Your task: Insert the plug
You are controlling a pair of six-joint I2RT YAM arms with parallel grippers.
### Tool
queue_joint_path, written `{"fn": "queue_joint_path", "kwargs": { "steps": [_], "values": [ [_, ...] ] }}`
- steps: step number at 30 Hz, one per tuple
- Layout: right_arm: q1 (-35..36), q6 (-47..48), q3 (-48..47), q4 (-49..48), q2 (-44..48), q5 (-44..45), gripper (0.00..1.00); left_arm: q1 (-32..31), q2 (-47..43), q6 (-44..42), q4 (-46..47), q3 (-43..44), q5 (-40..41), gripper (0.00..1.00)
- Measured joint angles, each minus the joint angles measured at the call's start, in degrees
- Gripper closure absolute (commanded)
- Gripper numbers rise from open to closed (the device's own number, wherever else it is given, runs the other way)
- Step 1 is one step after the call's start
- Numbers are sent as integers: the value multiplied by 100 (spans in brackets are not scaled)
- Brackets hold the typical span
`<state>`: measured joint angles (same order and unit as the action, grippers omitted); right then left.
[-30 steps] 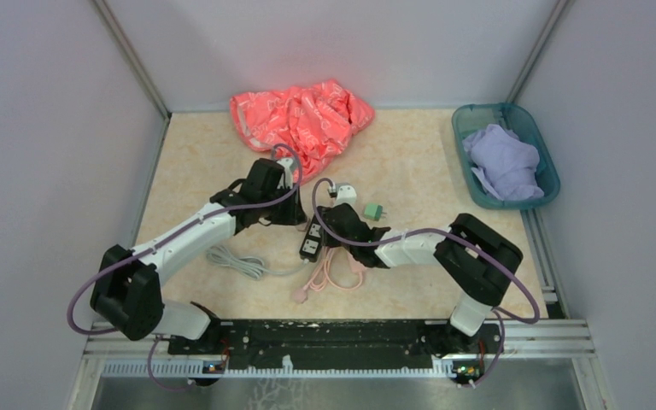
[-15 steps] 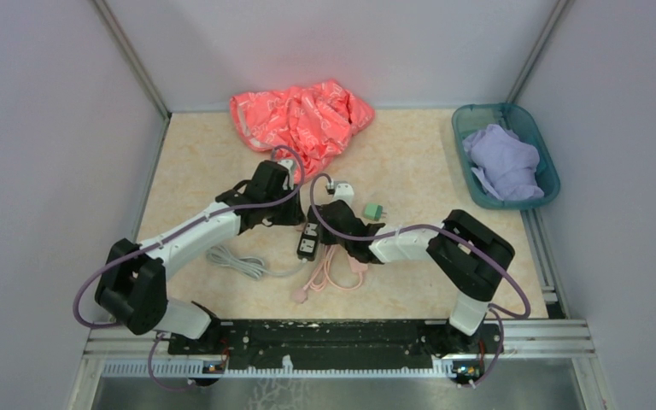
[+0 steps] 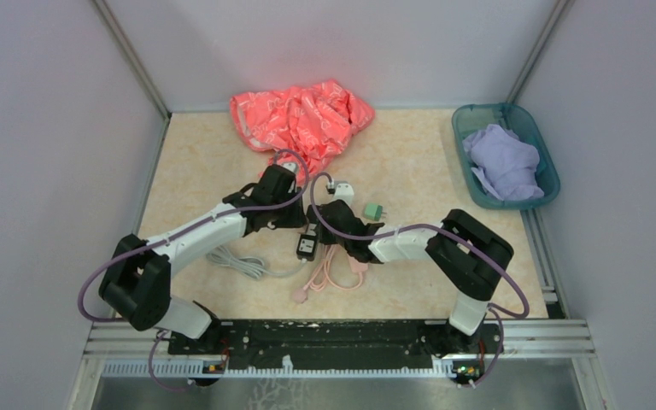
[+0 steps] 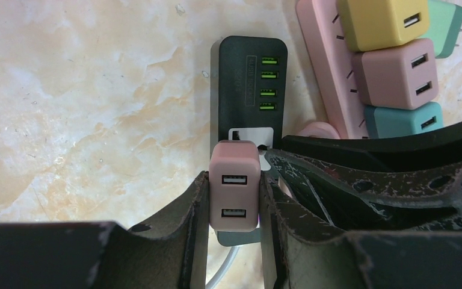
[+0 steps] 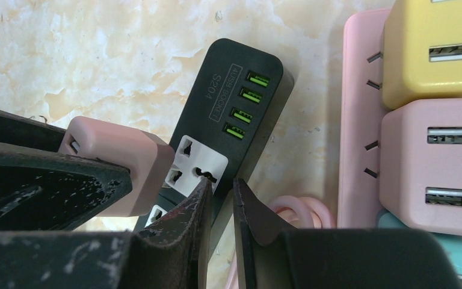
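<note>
Progress on the plug job: over the last second my left gripper has slid right. It's clamped on the pink plug, which now sits right over the white socket of the black power strip, not seated yet. My right gripper has narrowed its fingers beside that socket, but I can't tell if they're pinching the strip's edge. Lining up looks mostly done, so I reckon the push-down is next.
</note>
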<state>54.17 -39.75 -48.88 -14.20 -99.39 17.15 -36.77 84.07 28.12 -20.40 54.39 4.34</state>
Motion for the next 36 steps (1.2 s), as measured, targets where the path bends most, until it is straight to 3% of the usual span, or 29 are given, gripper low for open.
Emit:
{"fn": "queue_joint_path", "kwargs": {
  "steps": [36],
  "values": [
    [-35,-446,98,-146,2,-94,82,-1008,566,463,96,175,1971,100]
  ]
}}
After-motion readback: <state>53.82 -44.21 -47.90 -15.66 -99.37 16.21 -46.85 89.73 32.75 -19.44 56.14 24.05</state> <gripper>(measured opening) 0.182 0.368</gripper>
